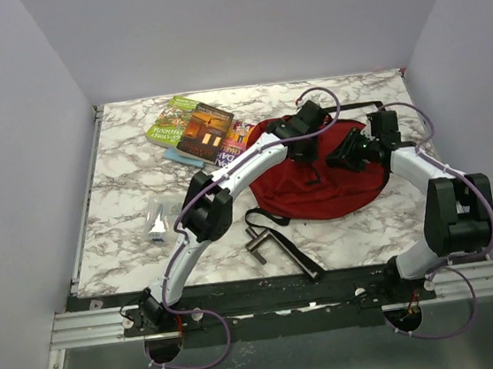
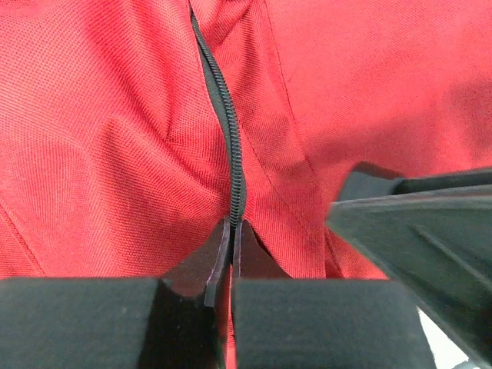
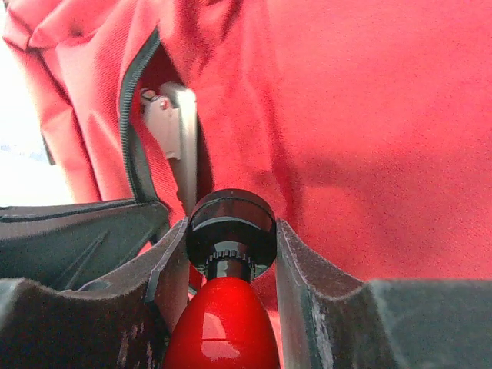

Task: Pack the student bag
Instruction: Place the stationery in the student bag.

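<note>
A white marble-patterned table (image 1: 119,163) with grey veining stands inside pale grey walls (image 1: 9,131) on the left, back and right. An aluminium rail (image 1: 93,327) runs along the table's near edge, where the arms are bolted.

The dark-red fabric backpack (image 1: 318,190) lies flat, right of centre and near the right edge. One long black strap (image 1: 290,255) trails from it toward the near edge. A fanned stack of colourful books (image 1: 196,130) lies at the back, just beside the backpack's left rim. A small clear plastic pouch (image 1: 157,223) lies well apart on the left. Bare marble shows along the left edge, in the near-left area around the pouch, and in a strip along the back.

Both arms reach over the backpack. The left gripper (image 2: 231,231) is pinched fully closed on the backpack's fabric at its black zipper (image 2: 231,131). The right gripper (image 3: 231,246) is partly closed, clamping a glossy red item with a round black cap (image 3: 223,330), held just beside the backpack's zipped opening.
</note>
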`<state>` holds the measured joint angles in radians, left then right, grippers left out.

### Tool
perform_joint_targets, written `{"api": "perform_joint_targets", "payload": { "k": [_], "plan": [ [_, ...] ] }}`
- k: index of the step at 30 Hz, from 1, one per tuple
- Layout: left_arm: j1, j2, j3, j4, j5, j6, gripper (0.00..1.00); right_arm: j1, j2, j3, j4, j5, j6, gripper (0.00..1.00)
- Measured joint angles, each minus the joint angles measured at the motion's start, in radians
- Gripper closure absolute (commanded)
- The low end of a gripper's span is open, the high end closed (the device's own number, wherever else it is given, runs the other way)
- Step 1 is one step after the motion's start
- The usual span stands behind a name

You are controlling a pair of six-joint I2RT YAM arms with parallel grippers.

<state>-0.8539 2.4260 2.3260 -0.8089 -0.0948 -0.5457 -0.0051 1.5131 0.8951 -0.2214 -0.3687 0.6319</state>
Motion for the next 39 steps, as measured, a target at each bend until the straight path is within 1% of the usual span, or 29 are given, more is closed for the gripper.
{"api": "perform_joint_targets", "payload": {
  "k": [7,11,13,14,15,19,20,22,23,25,28,30,33,37,39],
  "plan": [
    [0.01,-0.101,-0.129,0.052,0.05,0.018,1.0,0.091,0.143,0.031,0.154,-0.125,0.052,0.99],
    [0.024,-0.191,-0.236,0.121,0.087,0.017,1.0,0.097,0.227,0.031,0.28,-0.211,0.106,1.0],
    [0.023,-0.214,-0.259,0.141,0.109,0.017,1.0,0.097,0.28,0.027,0.347,-0.256,0.133,0.99],
    [0.022,-0.222,-0.267,0.151,0.123,0.017,1.0,0.097,0.297,0.019,0.378,-0.274,0.144,0.97],
    [0.023,-0.226,-0.27,0.158,0.136,0.016,1.0,0.097,0.308,0.007,0.404,-0.29,0.153,0.91],
    [0.024,-0.229,-0.278,0.18,0.209,0.004,1.0,0.097,0.326,-0.019,0.499,-0.338,0.163,0.72],
    [0.027,-0.229,-0.281,0.182,0.224,-0.002,1.0,0.097,0.333,-0.019,0.528,-0.348,0.165,0.66],
    [0.034,-0.229,-0.287,0.191,0.243,-0.013,1.0,0.097,0.346,-0.012,0.548,-0.359,0.159,0.47],
    [0.037,-0.229,-0.291,0.195,0.254,-0.018,1.0,0.097,0.352,-0.002,0.532,-0.359,0.147,0.37],
    [0.05,-0.229,-0.302,0.204,0.278,-0.031,1.0,0.095,0.355,0.013,0.487,-0.346,0.109,0.27],
    [0.071,-0.232,-0.317,0.226,0.306,-0.051,1.0,0.09,0.352,0.023,0.441,-0.359,0.083,0.17],
    [0.082,-0.233,-0.333,0.241,0.32,-0.064,1.0,0.09,0.338,0.026,0.42,-0.359,0.068,0.15],
    [0.092,-0.233,-0.341,0.245,0.343,-0.075,1.0,0.088,0.321,0.026,0.394,-0.352,0.048,0.15],
    [0.092,-0.233,-0.352,0.259,0.358,-0.081,1.0,0.084,0.309,0.026,0.353,-0.346,0.029,0.19],
    [0.092,-0.233,-0.362,0.267,0.362,-0.083,1.0,0.082,0.291,0.021,0.333,-0.337,0.023,0.24]
  ]
}}
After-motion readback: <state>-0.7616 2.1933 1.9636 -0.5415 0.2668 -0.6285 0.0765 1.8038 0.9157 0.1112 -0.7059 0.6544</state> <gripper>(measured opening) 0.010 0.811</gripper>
